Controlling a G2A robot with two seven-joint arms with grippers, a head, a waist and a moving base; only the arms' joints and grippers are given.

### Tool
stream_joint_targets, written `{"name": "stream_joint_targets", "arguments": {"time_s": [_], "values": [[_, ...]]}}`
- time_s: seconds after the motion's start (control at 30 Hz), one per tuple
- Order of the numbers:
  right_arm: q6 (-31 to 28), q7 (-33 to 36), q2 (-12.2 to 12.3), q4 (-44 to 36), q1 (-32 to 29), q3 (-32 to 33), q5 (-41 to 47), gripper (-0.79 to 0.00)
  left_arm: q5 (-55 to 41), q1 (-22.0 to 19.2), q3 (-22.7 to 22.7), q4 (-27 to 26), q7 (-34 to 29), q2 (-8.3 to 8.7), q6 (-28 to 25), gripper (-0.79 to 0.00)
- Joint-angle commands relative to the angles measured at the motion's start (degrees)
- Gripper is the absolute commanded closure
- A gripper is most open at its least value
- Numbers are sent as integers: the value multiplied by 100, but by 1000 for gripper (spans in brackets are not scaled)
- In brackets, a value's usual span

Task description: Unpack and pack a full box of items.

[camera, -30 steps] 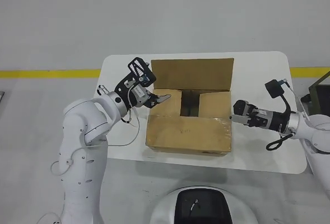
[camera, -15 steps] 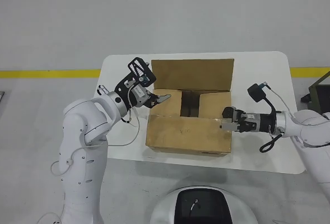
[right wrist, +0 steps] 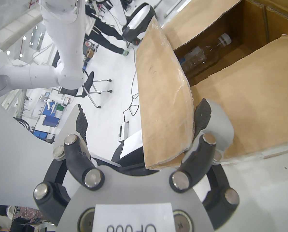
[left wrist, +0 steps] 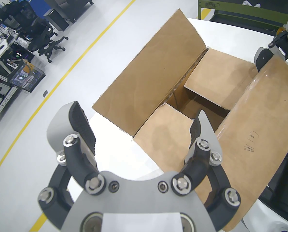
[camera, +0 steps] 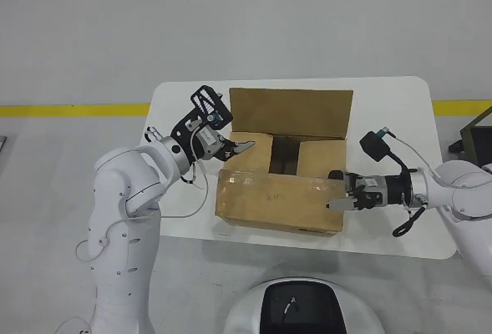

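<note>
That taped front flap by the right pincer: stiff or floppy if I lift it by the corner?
Probably flexes: the front flap looks bowed along its length. Its glossy tape may slip in the right pincer. Likely light, being one cardboard sheet.

Brn box [camera: 279, 199], wht table [camera: 392, 108].

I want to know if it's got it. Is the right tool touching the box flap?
Touching. The right wrist view shows one finger of the right tool pressed against the flap; the other finger stands clear.
</note>
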Motion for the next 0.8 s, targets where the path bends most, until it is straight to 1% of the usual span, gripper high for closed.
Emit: {"name": "stream_joint_targets", "arguments": {"time_s": [0.0,0.07,0.1,0.13,0.2,0.27,0.4,0.77], "values": [[-97,-98,63,-80,-13,-106,-143,-376,0,0,0,0,0,0,0,-785],[-252,-253,118,-133,-45,-164,-133,-231,0,0,0,0,0,0,0,-785],[-302,-303,152,-178,-52,-196,-211,-71,0,0,0,0,0,0,0,-785],[-364,-365,187,-224,-57,-217,-291,0,0,0,0,0,0,0,0,-785],[-514,-515,247,-266,-105,-269,-225,0,40,67,-14,68,-2,5,86,-785],[-612,-613,315,-270,-130,-295,-229,0,204,232,-80,239,26,30,335,-785],[-873,-874,448,-325,-135,-369,-382,0,228,336,-184,508,-127,63,770,-785],[-1374,-1375,757,-249,60,-671,-578,0,228,336,-184,508,-127,63,770,-785]]}}
